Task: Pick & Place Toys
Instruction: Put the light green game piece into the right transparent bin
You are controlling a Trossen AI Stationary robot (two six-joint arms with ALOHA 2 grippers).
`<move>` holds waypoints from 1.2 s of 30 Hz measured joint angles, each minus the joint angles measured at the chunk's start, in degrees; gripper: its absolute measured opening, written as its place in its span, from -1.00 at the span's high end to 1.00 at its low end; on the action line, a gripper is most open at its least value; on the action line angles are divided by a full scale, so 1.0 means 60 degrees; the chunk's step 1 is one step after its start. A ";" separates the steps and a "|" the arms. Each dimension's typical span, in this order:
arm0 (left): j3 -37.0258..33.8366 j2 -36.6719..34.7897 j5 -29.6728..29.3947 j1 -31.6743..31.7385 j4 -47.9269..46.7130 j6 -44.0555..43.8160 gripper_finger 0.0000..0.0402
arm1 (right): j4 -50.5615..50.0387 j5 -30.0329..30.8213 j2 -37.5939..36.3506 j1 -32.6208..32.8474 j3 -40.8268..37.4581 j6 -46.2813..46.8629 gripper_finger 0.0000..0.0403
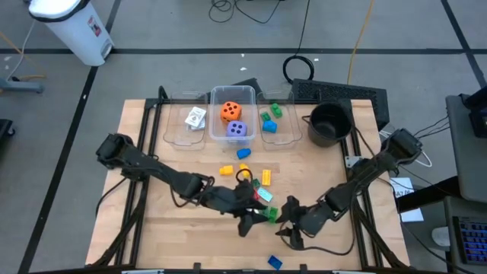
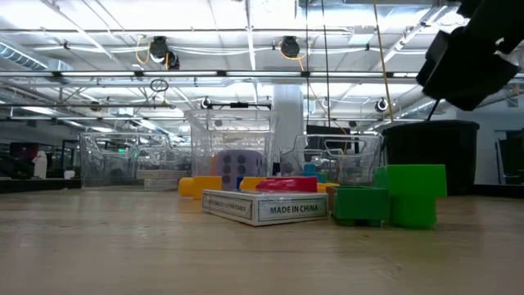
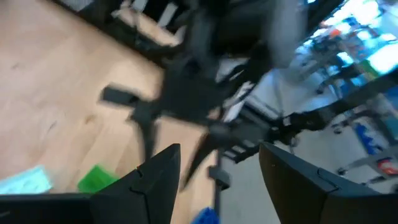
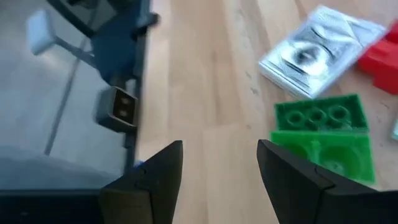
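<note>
High view: my left gripper [image 1: 249, 217] hangs high and my right gripper [image 1: 287, 221] fairly low over the near middle of the table [image 1: 144, 228], close to each other, with a green brick [image 1: 271, 214] between them. A card pack [image 1: 263, 195] lies mostly hidden under the left gripper, beside a red brick [image 1: 251, 192]. A yellow brick [image 1: 267, 177] stands with its long axis running away from me; another yellow brick [image 1: 227, 170] lies crosswise to it. A blue brick [image 1: 243, 153] sits near the bins, and another blue brick [image 1: 275, 262] lies at the near edge.

3 clear bins stand in a row at the far side. The left bin [image 1: 173, 125] holds a card pack [image 1: 195, 117]. The middle bin [image 1: 214, 116] holds an orange die [image 1: 230, 111] and a purple die [image 1: 237, 130]. The right bin [image 1: 292, 129] holds green and blue bricks [image 1: 269, 122]. A black pot [image 1: 329, 124] stands to their right.

Low view: the card pack [image 2: 264, 206] lies flat with a long side facing the camera, the red brick [image 2: 286, 184] just behind it. The green brick [image 2: 393, 197] stands to its right.

Left wrist view: my 2 fingers [image 3: 155, 180] stand apart with nothing between them. The green brick [image 3: 96, 178] lies on the wood nearby, and the other arm blurs across ahead.

Right wrist view: my 2 fingers [image 4: 286, 174] are spread and hold nothing. The green brick [image 4: 323, 134] lies just beside 1 finger, hollow side up, and the card pack [image 4: 314, 53] rests askew beyond it.
</note>
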 joint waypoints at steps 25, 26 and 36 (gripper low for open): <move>0.0000 -0.1431 -0.0089 0.0143 -0.0353 0.1091 -0.11 | -0.0184 0.0057 0.1488 -0.0845 0.0018 0.0294 0.05; 0.0000 -0.1431 -0.0083 0.0143 -0.0365 0.1076 -0.11 | -0.0280 0.0050 0.1488 -0.0885 0.0018 0.0294 0.08; 0.0000 -0.1431 -0.0018 0.0143 -0.0646 0.0871 -0.11 | -0.0770 0.0060 0.1488 -0.1110 0.0018 0.0793 0.78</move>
